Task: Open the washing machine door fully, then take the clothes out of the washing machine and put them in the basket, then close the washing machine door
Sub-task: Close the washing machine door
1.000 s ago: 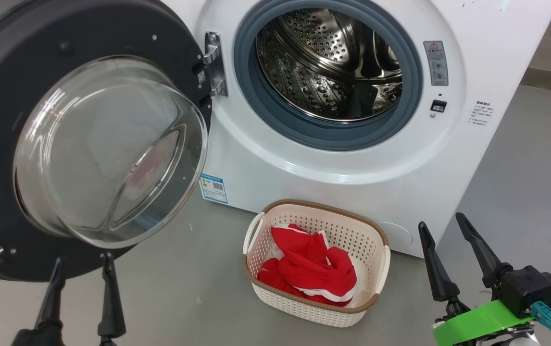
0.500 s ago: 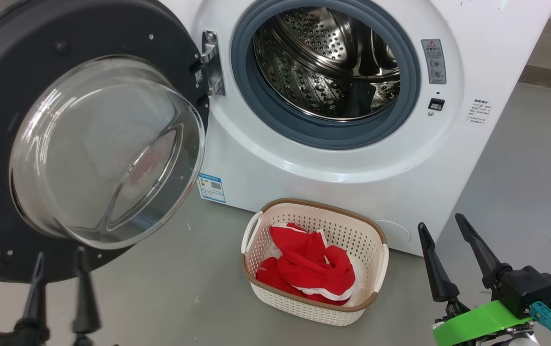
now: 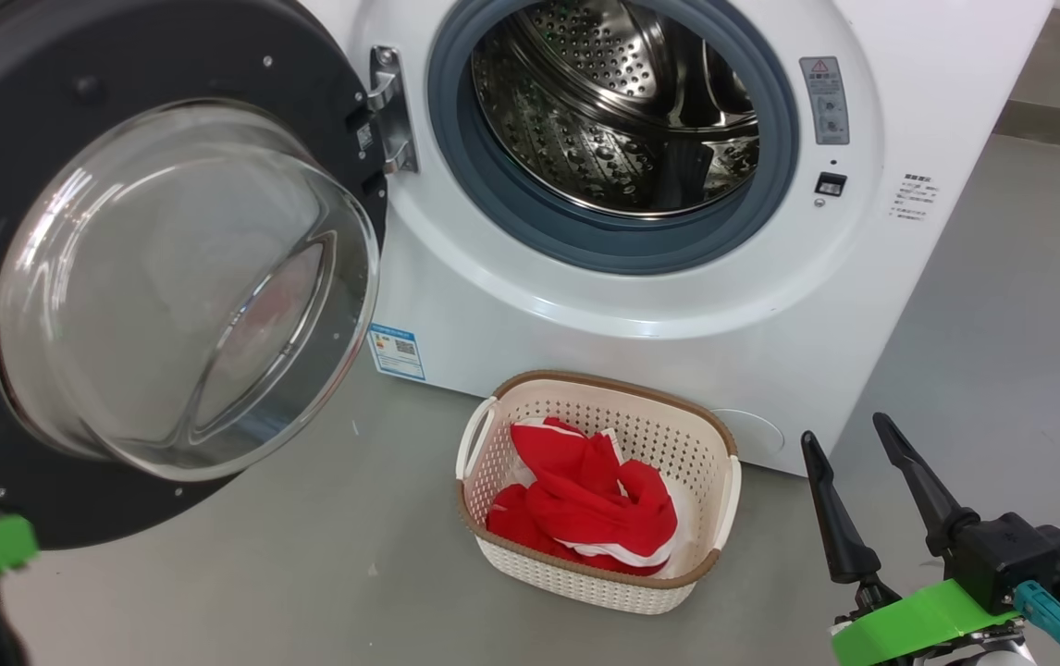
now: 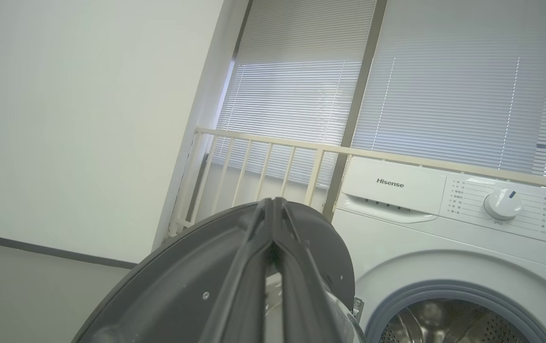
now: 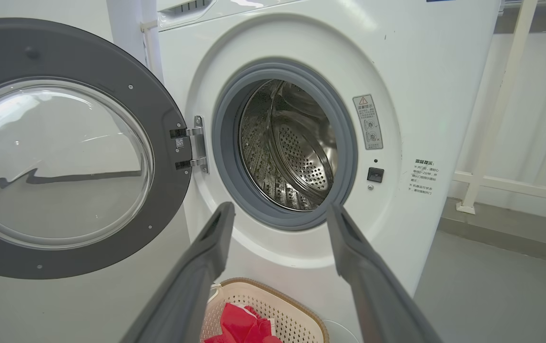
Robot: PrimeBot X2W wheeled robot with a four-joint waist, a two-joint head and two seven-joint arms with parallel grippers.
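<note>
Right gripper (image 3: 844, 431): nearest item, 4 o'clock in the head view; two long dark fingers spread wide with nothing between them; green band (image 3: 918, 618) on the wrist.
Left gripper (image 4: 273, 202): fingers pressed together tip to tip, holding nothing; in the left wrist view they rise in front of the open door's dark rim.
Basket (image 3: 585, 379): cream with a brown rim, upright on the grey floor (image 3: 1002, 324) at 6 o'clock, just in front of the machine's lower front.
Clothes (image 3: 585, 504): red fabric with white trim, bunched inside the basket, within its rim.
Washing machine door (image 3: 169, 55): black ring, swung wide open at 9 to 10 o'clock; clear glass bowl (image 3: 178, 287) bulges toward the camera; hangs on a metal hinge (image 3: 387, 111) at the opening's 9 o'clock.
Washing machine (image 3: 585, 324): white front-loader, 12 o'clock, behind the basket.
Blue label (image 3: 393, 350): on the machine's lower front, at 10 o'clock from the basket.
Gasket (image 3: 493, 199): grey ring around the opening.
Drum (image 3: 613, 111): perforated steel walls on view.
Railing (image 4: 263, 143): pale bars behind the machine.
Blinds (image 4: 444, 85): farthest, closed slats.
</note>
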